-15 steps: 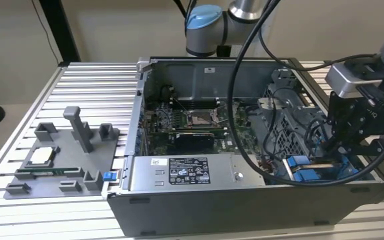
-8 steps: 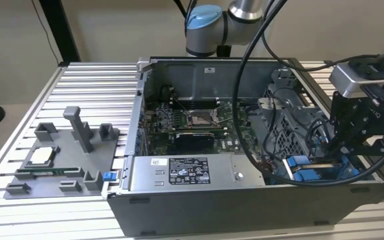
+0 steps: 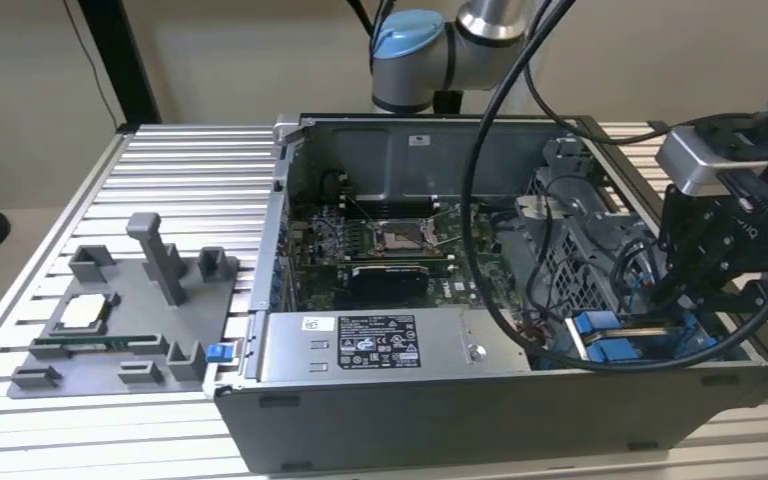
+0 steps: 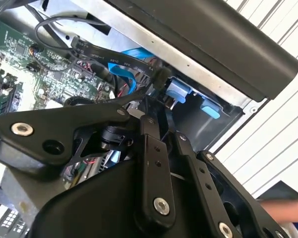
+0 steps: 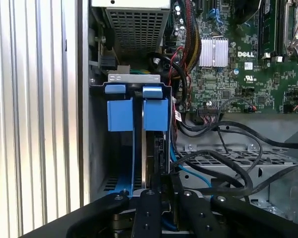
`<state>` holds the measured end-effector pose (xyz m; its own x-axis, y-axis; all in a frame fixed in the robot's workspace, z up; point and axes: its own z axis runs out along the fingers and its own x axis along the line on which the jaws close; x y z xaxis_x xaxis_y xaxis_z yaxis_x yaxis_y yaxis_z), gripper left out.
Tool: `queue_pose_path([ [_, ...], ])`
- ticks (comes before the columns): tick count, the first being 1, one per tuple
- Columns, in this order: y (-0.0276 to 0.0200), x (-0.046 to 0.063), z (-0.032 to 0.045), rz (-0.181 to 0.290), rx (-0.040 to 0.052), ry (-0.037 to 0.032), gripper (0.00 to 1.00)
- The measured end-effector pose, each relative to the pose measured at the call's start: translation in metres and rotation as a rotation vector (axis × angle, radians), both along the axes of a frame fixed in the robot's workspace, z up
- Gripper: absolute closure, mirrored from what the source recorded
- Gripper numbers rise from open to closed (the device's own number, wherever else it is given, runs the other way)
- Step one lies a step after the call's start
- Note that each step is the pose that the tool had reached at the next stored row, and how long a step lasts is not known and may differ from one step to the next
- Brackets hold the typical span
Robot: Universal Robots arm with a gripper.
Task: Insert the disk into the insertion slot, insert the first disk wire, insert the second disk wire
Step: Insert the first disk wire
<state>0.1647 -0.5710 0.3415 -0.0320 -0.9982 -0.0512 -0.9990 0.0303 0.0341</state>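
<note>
The disk (image 5: 150, 153) stands edge-on inside the insertion slot (image 5: 120, 115), between the slot's blue rails and clips, at the case corner on the exterior view's right (image 3: 611, 335). My gripper (image 3: 664, 300) reaches down into that corner from above. In both wrist views its fingers come together, with the tips (image 4: 148, 101) just at the disk's end (image 5: 161, 181). They look shut on the black connector end of a flat black disk wire (image 4: 114, 60) that runs in from the motherboard side. The connector itself is mostly hidden behind the fingers.
A grey power-supply box (image 3: 371, 345) lies along the case front, with the motherboard (image 3: 384, 245) behind it and a perforated metal cage (image 3: 571, 250) beside the slot. Loose black cables (image 5: 223, 163) cross near the gripper. A grey fixture (image 3: 104, 320) sits on the exterior view's left. A hand (image 4: 288, 210) is close by.
</note>
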Motion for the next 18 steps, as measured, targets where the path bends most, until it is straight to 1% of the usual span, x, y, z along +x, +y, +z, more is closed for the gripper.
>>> queue_pose_path([
  [4, 0.0, 0.0005, -0.0015, -0.007, 0.0003, 0.0052, 1.0],
  [10, 0.0, 0.0011, -0.0044, -0.018, 0.0001, 0.0107, 1.0],
  [18, 0.0, 0.0013, -0.0088, -0.027, -0.0003, 0.0126, 1.0],
])
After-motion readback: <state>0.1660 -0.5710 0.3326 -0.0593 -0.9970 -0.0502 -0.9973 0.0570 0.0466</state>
